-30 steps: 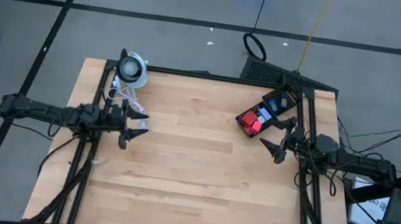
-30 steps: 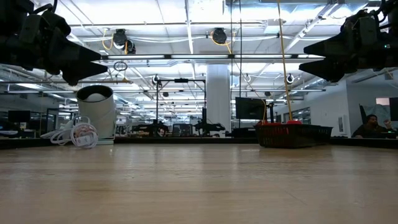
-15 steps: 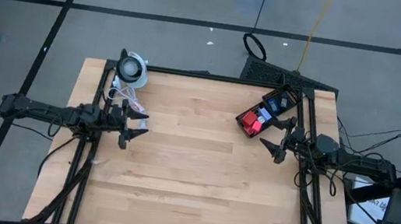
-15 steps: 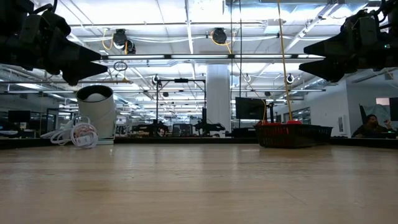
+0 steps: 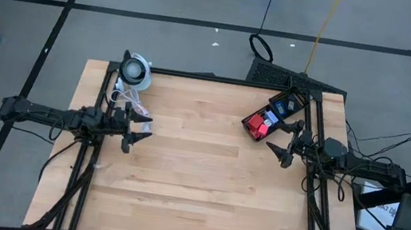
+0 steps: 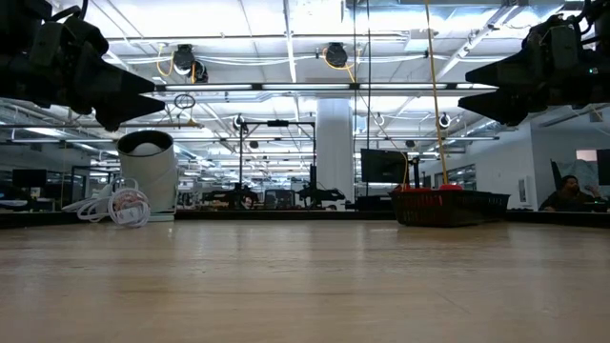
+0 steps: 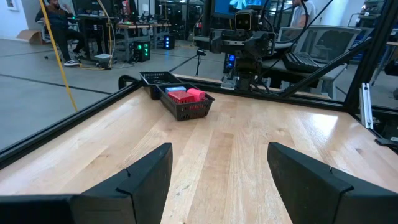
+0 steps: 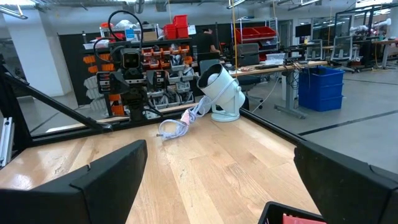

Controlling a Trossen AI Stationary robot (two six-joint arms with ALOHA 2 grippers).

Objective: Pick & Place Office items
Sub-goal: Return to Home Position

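Two grippers hang above the table (image 5: 195,186), and you can see each one with its fingers apart and nothing between them. Your left gripper (image 5: 137,133) is over the left side of the table, pointing toward the middle. Your right gripper (image 5: 282,140) is over the right side, facing the left one, with the bare wooden top between them. From table height, both sit well clear of the surface.

You will find the office items in the black bin (image 6: 448,208), which stands on the table near its far right corner, just beside the right gripper on its far side. From above, the red blocks (image 5: 256,123) fill the bin's near end, and a blue block (image 5: 287,106) lies toward its far end. From the left wrist, a pink block (image 7: 195,94) lies against the red ones, both sticking up above the mesh rim. No block is in either gripper.

At the far left corner stands the round white device (image 5: 136,70). The white coiled cable (image 5: 128,102) lies on the table just near of it, close to the left gripper but apart from its fingers.

Beyond the table, at the far right of the room, a seated person (image 6: 570,191) shows in the table-height view.
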